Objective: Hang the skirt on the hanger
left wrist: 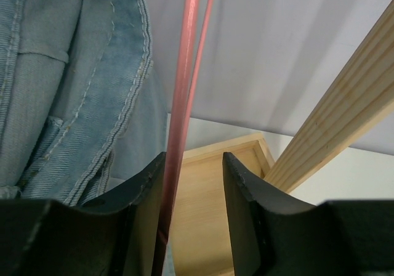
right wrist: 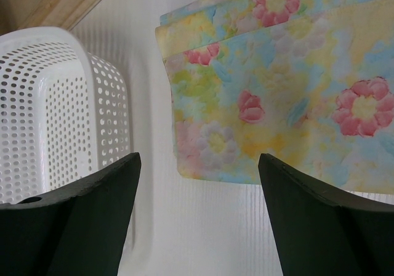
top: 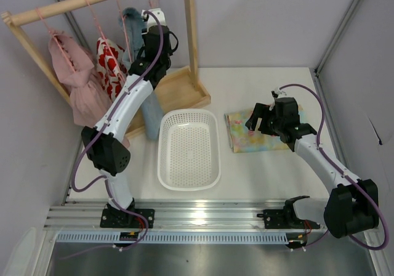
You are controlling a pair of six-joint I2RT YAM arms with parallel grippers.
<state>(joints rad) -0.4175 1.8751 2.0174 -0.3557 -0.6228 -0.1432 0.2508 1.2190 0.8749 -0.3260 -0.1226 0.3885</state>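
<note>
Fetching the hanger (left wrist: 184,73) seems the step in hand: the left pincer (left wrist: 194,165) stands apart around its pink wires at the wooden rack (top: 92,2), not yet clamped. The skirt (right wrist: 277,91) lies folded on the tabletop (right wrist: 203,239) beside the basket (right wrist: 111,103), under the wide-apart right pincer (right wrist: 198,165). The next move calls for pinching the wire squarely and unhooking it.

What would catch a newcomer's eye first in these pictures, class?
The flowered skirt lies folded on the right of the table, beneath the open right gripper. A white basket sits mid-table. At the back-left wooden rack, the left gripper stands open around the pink hanger.
</note>
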